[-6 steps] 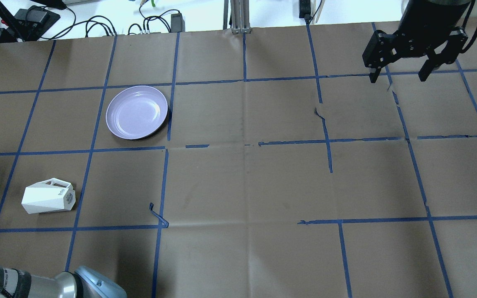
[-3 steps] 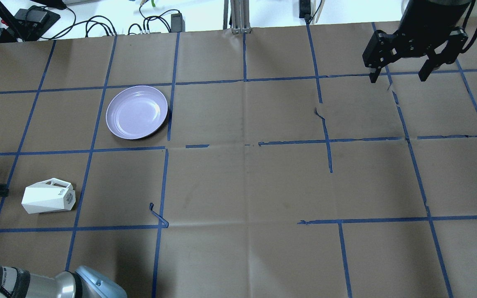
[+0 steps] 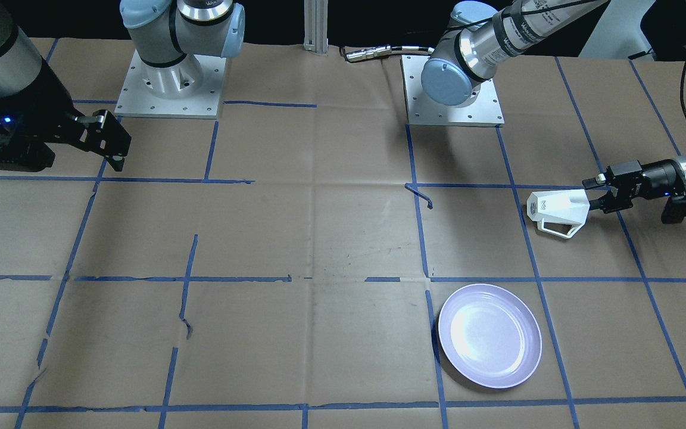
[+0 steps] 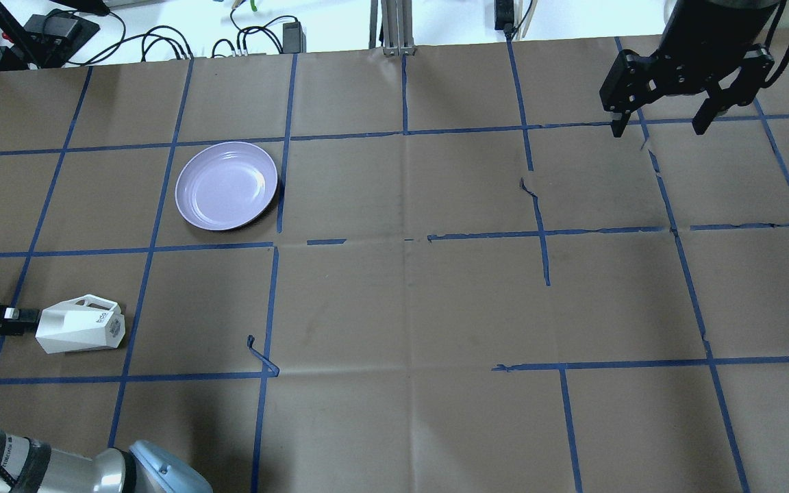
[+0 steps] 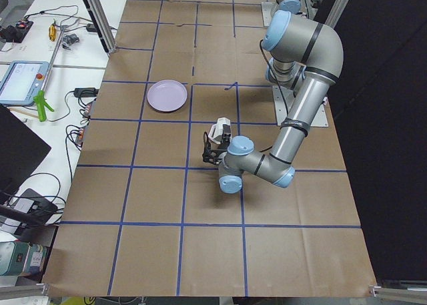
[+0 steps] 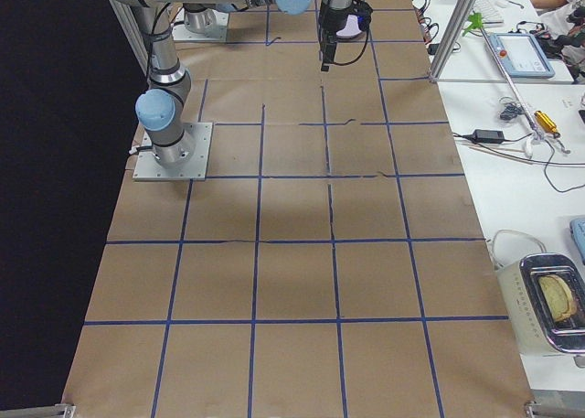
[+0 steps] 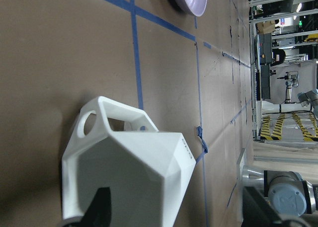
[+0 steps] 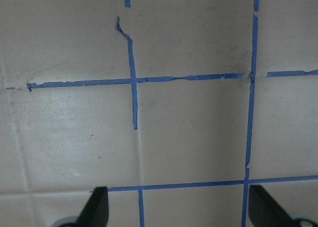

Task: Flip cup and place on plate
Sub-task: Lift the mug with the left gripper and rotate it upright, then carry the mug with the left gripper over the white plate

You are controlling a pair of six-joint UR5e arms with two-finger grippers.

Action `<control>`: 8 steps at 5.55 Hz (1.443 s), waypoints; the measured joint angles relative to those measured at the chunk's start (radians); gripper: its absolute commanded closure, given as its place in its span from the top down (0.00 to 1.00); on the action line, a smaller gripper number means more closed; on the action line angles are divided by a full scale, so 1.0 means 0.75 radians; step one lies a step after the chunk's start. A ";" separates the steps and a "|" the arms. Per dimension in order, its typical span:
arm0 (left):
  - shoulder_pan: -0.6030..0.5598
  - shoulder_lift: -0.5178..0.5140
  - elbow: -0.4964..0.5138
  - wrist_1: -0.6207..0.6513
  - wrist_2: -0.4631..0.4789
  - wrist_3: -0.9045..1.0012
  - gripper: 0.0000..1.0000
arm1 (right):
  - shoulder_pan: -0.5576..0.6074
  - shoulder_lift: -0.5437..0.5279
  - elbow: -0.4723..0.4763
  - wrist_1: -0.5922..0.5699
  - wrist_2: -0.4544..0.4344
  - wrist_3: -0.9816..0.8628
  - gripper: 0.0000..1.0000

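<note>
The white faceted cup (image 4: 79, 330) lies on its side on the brown paper, handle toward the plate, wide end toward my left gripper. It also shows in the front view (image 3: 557, 208) and fills the left wrist view (image 7: 134, 177). My left gripper (image 4: 28, 320) is low and level and open, its fingertips at the cup's wide end (image 3: 594, 192); one finger (image 7: 99, 209) overlaps the cup's edge. The lavender plate (image 4: 227, 185) sits empty one grid square beyond the cup (image 3: 489, 335). My right gripper (image 4: 661, 127) hangs open and empty over the far right.
The table is covered in brown paper with a blue tape grid; a loose tape curl (image 4: 261, 356) sticks up right of the cup. Cables and power bricks (image 4: 161, 41) lie beyond the far edge. The arm bases (image 3: 453, 89) stand at the robot's side.
My left gripper has slid right along the table from the view's edge up to the cup's wide end. The cup, the plate and the right arm have not moved.
</note>
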 measured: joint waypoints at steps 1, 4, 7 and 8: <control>-0.018 -0.001 -0.001 -0.025 -0.003 0.019 0.46 | 0.000 0.000 0.000 0.000 0.000 0.000 1.00; -0.036 0.009 -0.002 -0.060 -0.018 0.093 0.00 | 0.000 0.000 0.000 0.000 0.000 0.000 1.00; -0.082 0.132 0.013 -0.070 -0.067 -0.031 0.00 | 0.000 0.000 0.000 0.000 0.000 0.000 1.00; -0.143 0.229 0.025 -0.065 -0.067 -0.142 0.00 | 0.000 0.000 0.000 0.000 0.000 0.000 1.00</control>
